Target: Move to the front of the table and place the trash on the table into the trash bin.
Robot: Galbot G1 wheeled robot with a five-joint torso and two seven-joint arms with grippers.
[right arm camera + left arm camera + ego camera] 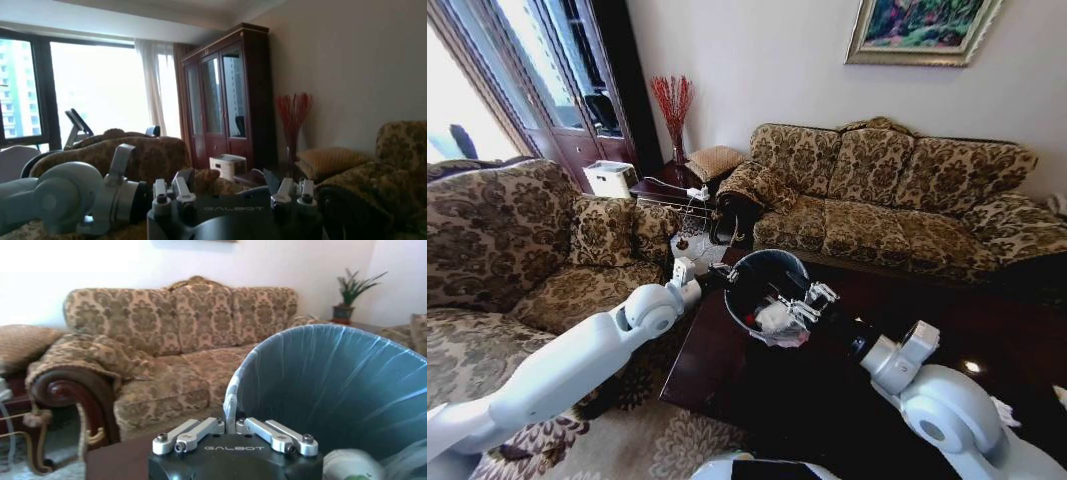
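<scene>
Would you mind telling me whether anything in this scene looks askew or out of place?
Yes: the round black trash bin with its whitish plastic liner is tipped on its side on the glossy dark reddish-brown table, its mouth facing the robot. The left hand grips its rim; the right hand is at the opening, where white trash lies.

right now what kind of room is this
Most likely a home living room: patterned sofas around a dark wooden coffee table, a framed painting on the wall and a tall wooden cabinet.

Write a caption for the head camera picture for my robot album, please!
Left gripper holds the trash bin tilted on the table while the right gripper reaches into it.
</scene>
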